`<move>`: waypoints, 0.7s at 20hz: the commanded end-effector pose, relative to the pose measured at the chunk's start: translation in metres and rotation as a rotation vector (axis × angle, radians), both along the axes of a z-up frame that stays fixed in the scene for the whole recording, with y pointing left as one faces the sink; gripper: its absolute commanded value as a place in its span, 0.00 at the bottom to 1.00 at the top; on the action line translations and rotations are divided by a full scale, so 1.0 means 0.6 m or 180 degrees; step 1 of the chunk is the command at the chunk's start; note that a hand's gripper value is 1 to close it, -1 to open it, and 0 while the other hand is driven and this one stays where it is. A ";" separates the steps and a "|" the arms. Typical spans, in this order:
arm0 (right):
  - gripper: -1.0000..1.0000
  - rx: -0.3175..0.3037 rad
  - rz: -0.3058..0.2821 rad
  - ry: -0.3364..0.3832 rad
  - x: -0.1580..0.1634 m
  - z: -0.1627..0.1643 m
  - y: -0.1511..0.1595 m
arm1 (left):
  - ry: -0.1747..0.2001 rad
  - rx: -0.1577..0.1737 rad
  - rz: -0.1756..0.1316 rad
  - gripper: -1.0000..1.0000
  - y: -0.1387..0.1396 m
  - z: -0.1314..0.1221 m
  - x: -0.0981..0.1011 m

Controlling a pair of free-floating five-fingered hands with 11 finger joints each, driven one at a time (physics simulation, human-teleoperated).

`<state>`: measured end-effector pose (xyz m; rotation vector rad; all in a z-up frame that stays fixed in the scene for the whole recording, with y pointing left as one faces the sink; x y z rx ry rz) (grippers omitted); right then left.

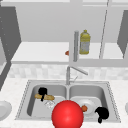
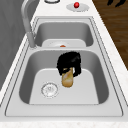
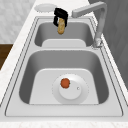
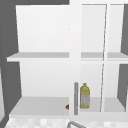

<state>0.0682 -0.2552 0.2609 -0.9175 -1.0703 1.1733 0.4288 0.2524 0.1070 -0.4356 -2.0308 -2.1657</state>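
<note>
Red ball [image 1: 67, 114] nearest; left hand [image 1: 42, 91] grips bread roll [image 1: 45, 97]; bottle [image 1: 84, 42] label unreadable.

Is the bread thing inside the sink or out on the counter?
Inside. The bread roll is in the left basin, gripped by the left hand, whose fingers curl round it, near the drain.

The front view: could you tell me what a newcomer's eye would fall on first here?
Probably the big red ball low in the front view, before the sink. Next, the left hand in the left basin, curled round a bread roll, and the yellow bottle on the cabinet shelf above.
</note>
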 end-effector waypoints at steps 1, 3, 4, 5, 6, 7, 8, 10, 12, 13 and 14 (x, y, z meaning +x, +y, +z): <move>0.50 0.0000 0.0000 0.0000 0.000 0.000 0.000 | 0.0075 -0.0028 0.0055 1.00 -0.026 -0.043 0.002; 0.50 0.0000 0.0000 0.0000 0.000 0.000 0.000 | 0.0069 -0.0046 0.0008 1.00 -0.032 -0.074 0.001; 0.50 0.0000 0.0000 0.0000 0.000 0.000 0.000 | 0.0064 -0.0032 0.0004 1.00 -0.038 -0.089 0.001; 0.50 0.0000 0.0000 0.0000 0.000 0.000 0.000 | 0.0067 -0.0027 -0.0001 1.00 -0.042 -0.103 -0.001; 0.50 0.0000 0.0000 0.0000 0.000 0.000 0.000 | 0.0064 -0.0030 -0.0001 1.00 -0.046 -0.117 -0.003; 0.50 0.0000 0.0000 0.0000 0.000 0.000 0.000 | 0.0055 -0.0028 -0.0002 1.00 -0.048 -0.132 -0.003; 0.50 0.0000 0.0000 0.0000 0.000 0.000 0.000 | 0.0062 -0.0016 -0.0002 1.00 -0.052 -0.146 -0.003; 0.50 0.0000 0.0000 0.0000 0.000 0.000 0.000 | 0.0066 -0.0007 -0.0002 1.00 -0.061 -0.176 -0.002; 0.50 0.0000 0.0000 0.0000 0.000 0.000 0.000 | 0.0034 -0.0007 0.0022 1.00 -0.062 -0.205 0.001; 0.50 0.0000 0.0000 0.0000 0.000 0.000 0.000 | 0.0029 -0.0020 0.0031 1.00 -0.063 -0.220 0.001; 0.50 0.0000 0.0000 0.0000 0.000 0.000 0.000 | 0.0022 -0.0041 0.0042 1.00 -0.062 -0.235 0.002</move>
